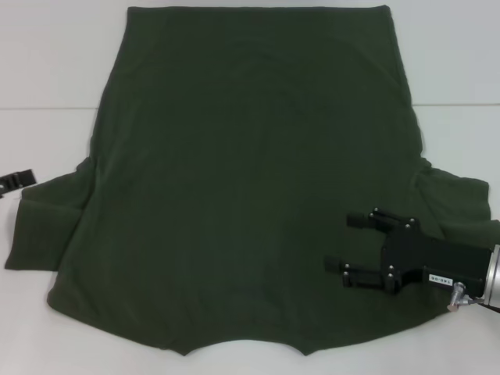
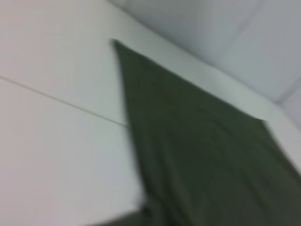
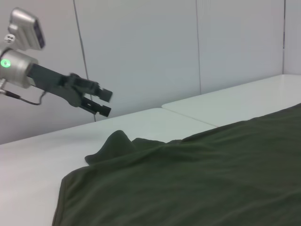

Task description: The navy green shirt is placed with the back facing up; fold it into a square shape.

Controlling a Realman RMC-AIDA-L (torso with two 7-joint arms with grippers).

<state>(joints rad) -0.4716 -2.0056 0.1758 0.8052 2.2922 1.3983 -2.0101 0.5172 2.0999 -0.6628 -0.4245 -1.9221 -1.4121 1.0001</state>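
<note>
The navy green shirt (image 1: 250, 180) lies flat on the white bench (image 1: 47, 62). The right gripper (image 1: 353, 246) hovers over it, fingers released; the left gripper (image 3: 104, 102) hangs beside the sleeve, fingers apart.

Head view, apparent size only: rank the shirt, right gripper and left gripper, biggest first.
1. the navy green shirt, covering most of the frame.
2. right gripper, over the shirt's near right part, fingers apart, gripping nothing.
3. left gripper, only its tip shows at the left edge, so its rank reflects cropping, not true size.

Matt soft cloth shirt (image 1: 234, 180); smooth white table (image 1: 47, 148)
</note>
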